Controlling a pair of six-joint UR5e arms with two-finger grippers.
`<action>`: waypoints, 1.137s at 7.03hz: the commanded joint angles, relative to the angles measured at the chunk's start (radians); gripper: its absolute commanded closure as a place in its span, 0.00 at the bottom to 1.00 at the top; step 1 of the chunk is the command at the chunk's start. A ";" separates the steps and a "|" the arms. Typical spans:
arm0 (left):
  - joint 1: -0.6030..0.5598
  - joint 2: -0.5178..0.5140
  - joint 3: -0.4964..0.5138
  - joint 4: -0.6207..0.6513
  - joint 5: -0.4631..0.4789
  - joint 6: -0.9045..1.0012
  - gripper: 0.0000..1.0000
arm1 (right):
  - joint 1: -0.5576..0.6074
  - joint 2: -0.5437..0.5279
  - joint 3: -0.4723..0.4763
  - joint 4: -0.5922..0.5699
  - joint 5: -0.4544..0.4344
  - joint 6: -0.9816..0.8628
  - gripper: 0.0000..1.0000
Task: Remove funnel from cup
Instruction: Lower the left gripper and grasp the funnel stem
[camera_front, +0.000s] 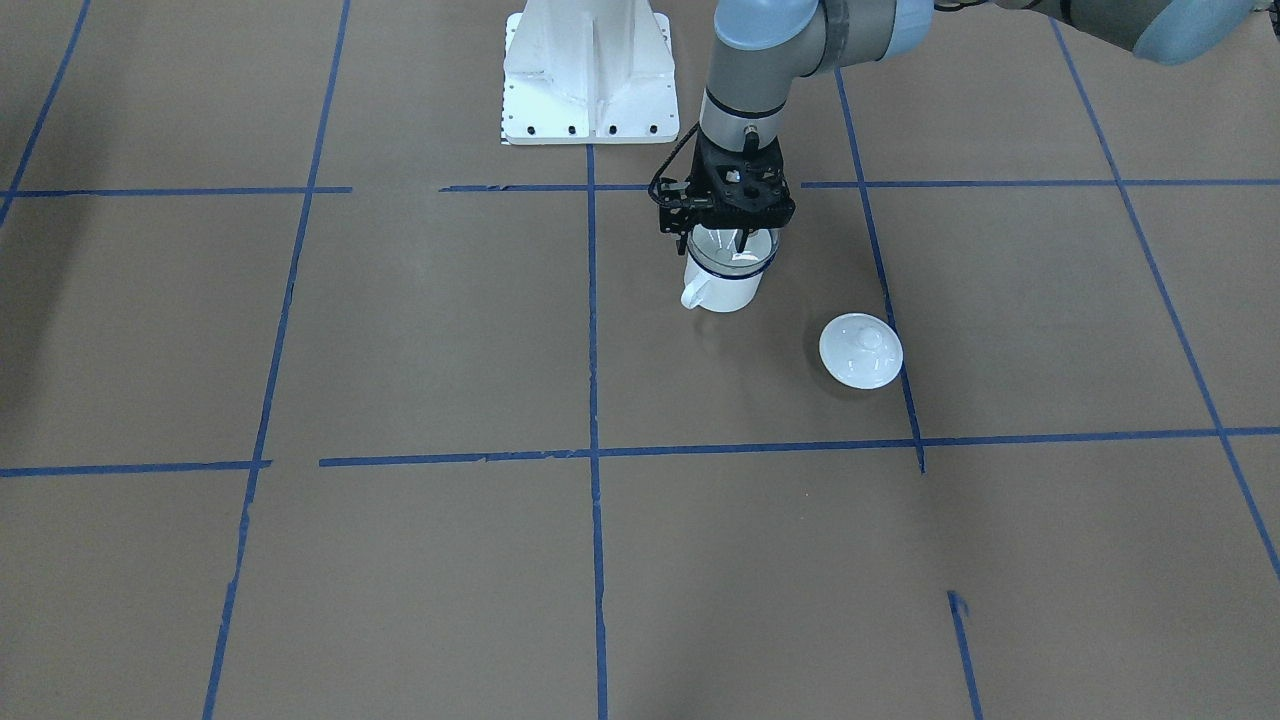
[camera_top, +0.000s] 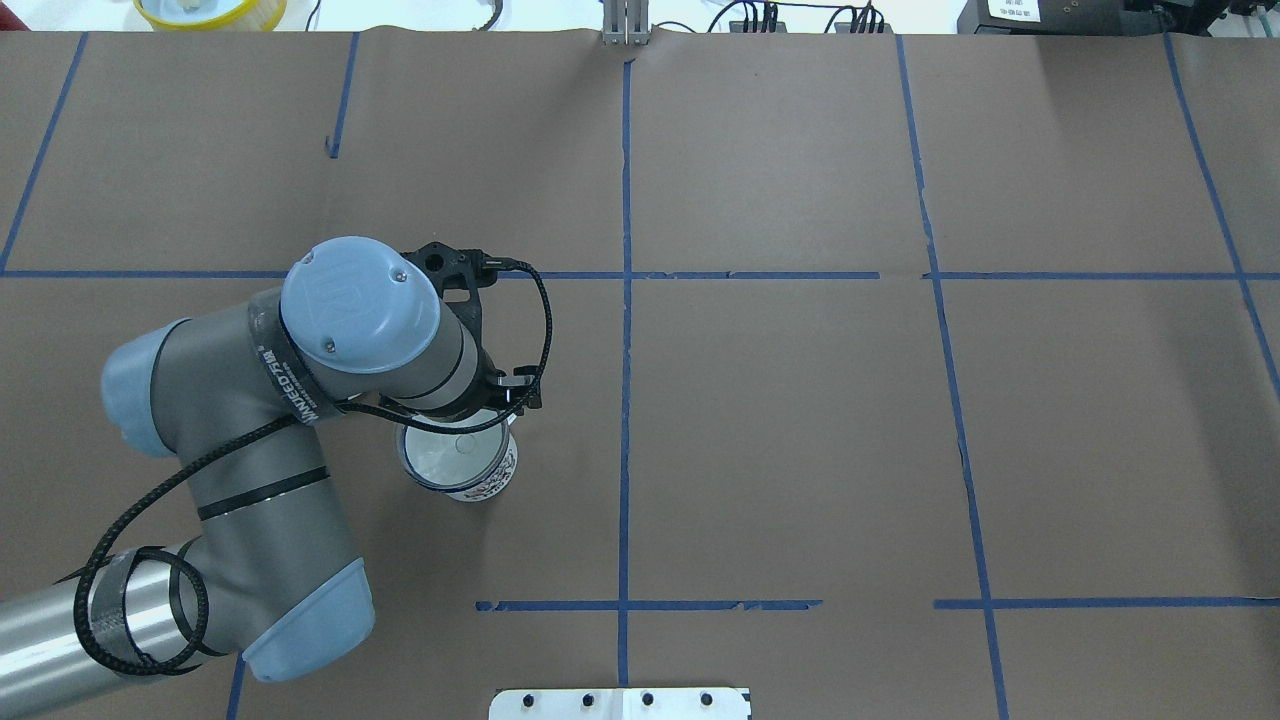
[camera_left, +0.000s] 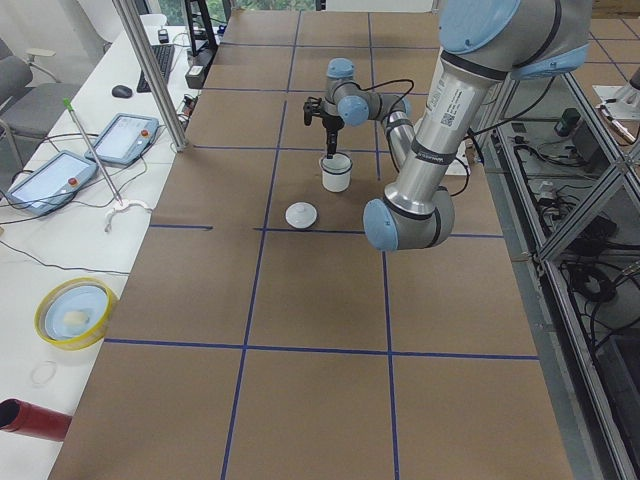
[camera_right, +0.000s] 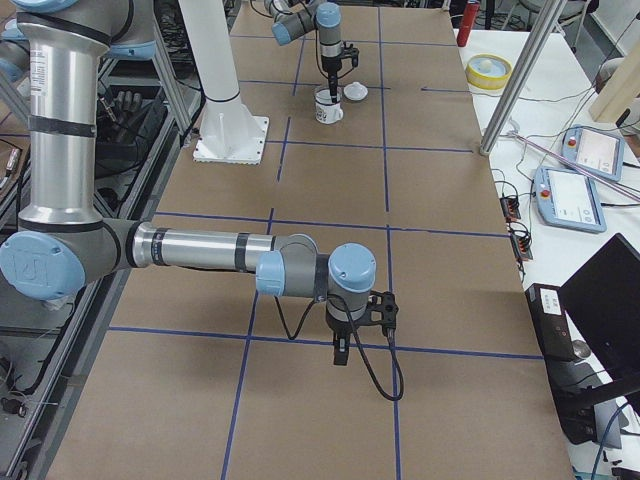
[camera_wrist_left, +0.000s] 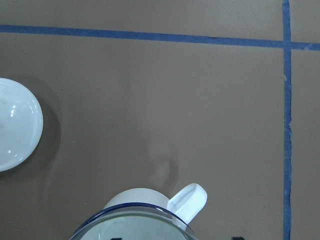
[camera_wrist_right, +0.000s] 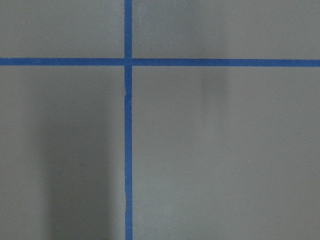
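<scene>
The funnel (camera_front: 712, 252) sits in the cup (camera_front: 722, 290), upper middle of the front view, wide end up and spout straight down. The left gripper (camera_front: 738, 240) hangs over it, jaws spread. For the right gripper (camera_right: 341, 353), the jaws stand wide open.

One cup (camera_front: 722, 290) stands on the tabletop (camera_front: 400, 330), upper middle of the front-facing view, with one funnel (camera_front: 762, 258) in it. One white lid (camera_front: 861, 350) lies to its lower right. There are two arms, the left arm (camera_top: 250, 480) and the right arm (camera_right: 200, 248). Each carries one gripper: the left gripper (camera_front: 736, 238) and the right gripper (camera_right: 340, 358). At the left edge of the left-end view there are two screens, the upper screen (camera_left: 125, 138) and the lower screen (camera_left: 45, 182), and one roll of yellow tape (camera_left: 75, 312).
</scene>
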 joint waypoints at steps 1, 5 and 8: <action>0.023 -0.003 0.003 0.000 -0.002 -0.014 0.46 | 0.000 0.000 0.000 0.000 0.000 0.000 0.00; 0.026 -0.015 -0.001 0.005 0.000 -0.014 1.00 | 0.000 0.000 0.000 0.000 0.000 0.000 0.00; 0.005 -0.035 -0.150 0.199 0.001 -0.011 1.00 | 0.000 0.000 0.000 0.000 0.000 0.000 0.00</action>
